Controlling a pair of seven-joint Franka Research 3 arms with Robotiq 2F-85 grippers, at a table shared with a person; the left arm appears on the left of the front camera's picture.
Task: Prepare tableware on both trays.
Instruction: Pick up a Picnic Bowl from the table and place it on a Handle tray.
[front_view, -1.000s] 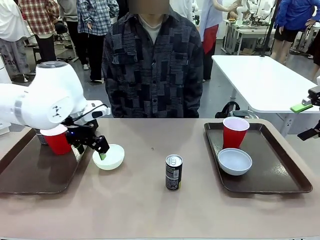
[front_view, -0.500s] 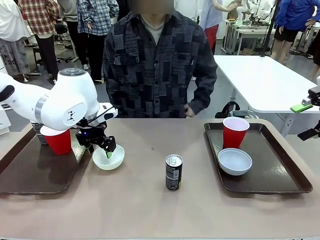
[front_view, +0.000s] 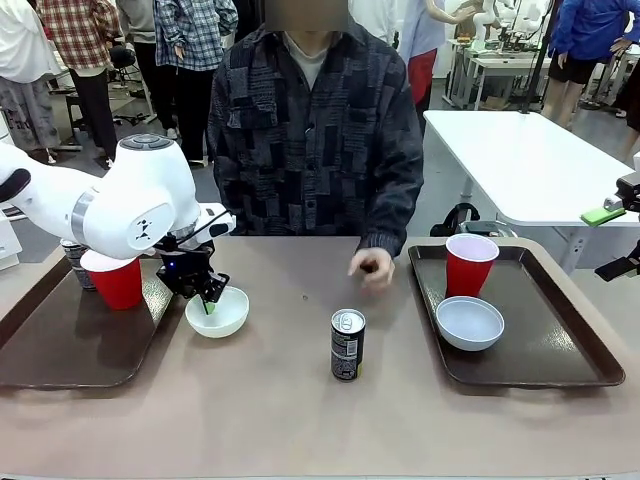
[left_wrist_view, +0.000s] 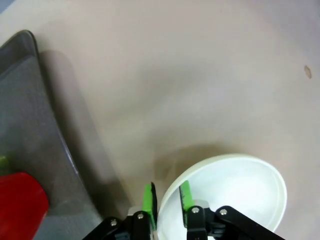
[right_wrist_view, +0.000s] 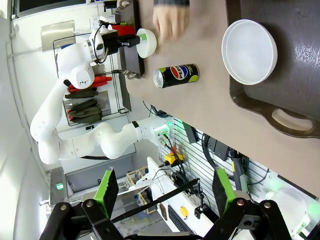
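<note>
The left end effector (left_wrist_view: 167, 187) straddled the rim of the white bowl (left_wrist_view: 235, 195) beside the left tray (left_wrist_view: 25, 125). Whether it was grasping the rim could not be told. The right end effector (right_wrist_view: 165, 176) was released.

You have bare tabletop (front_view: 280, 410) nearer than the can (front_view: 347, 344) and on both its flanks. Just beyond the can, a hand (front_view: 372, 266) blocks the way; left of the can stands a bowl (front_view: 222, 318).

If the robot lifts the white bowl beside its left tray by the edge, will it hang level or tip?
The bowl looks like thin, light plastic, probably easy to lift. The left hand's pads straddle one side of its rim, so it would likely hang tilted. Its smooth wall might slip.
</note>
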